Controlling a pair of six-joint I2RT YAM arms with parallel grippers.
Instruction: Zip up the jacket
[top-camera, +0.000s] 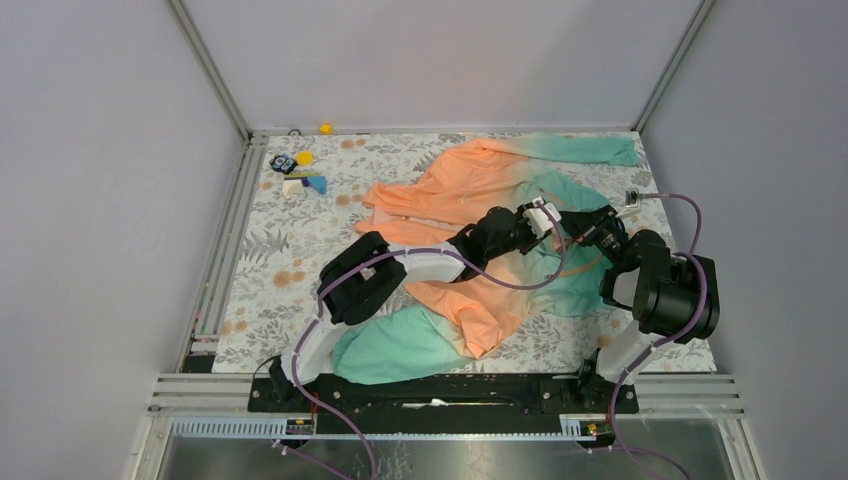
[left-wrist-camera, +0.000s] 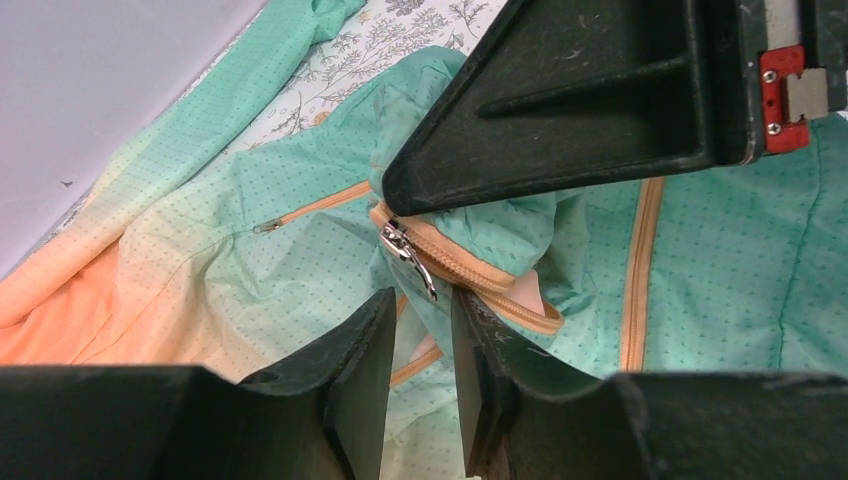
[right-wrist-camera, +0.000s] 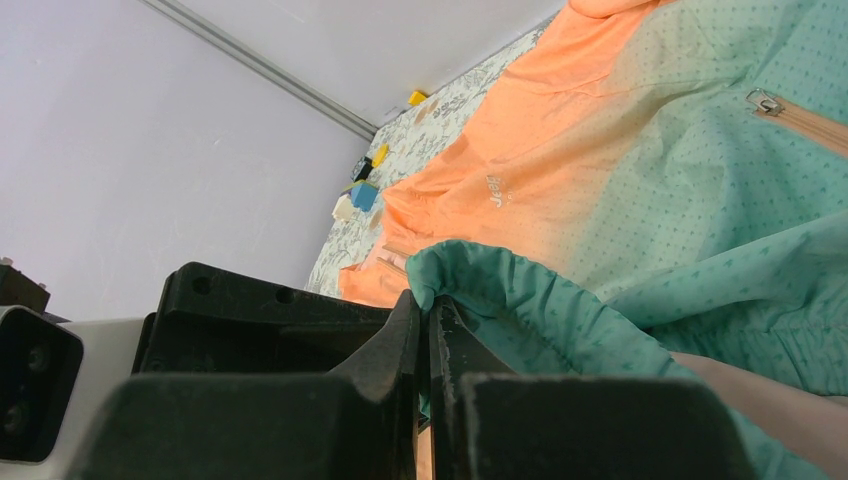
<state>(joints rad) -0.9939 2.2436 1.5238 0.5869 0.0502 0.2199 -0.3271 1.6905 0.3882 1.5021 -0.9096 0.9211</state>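
At left wrist: zipper pull (left-wrist-camera: 408, 255) before released left end effector (left-wrist-camera: 422, 300) | right wrist: right end effector (right-wrist-camera: 425, 308) clenching jacket (right-wrist-camera: 650, 180)

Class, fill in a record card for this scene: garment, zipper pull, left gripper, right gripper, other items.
garment: jacket, orange fading to teal, crumpled on the table
zipper pull: metal, hanging on the bunched orange zip tape
left gripper: open, tips just short of the zipper pull
right gripper: shut on a teal fold of the jacket
other items: small blocks at the far left corner
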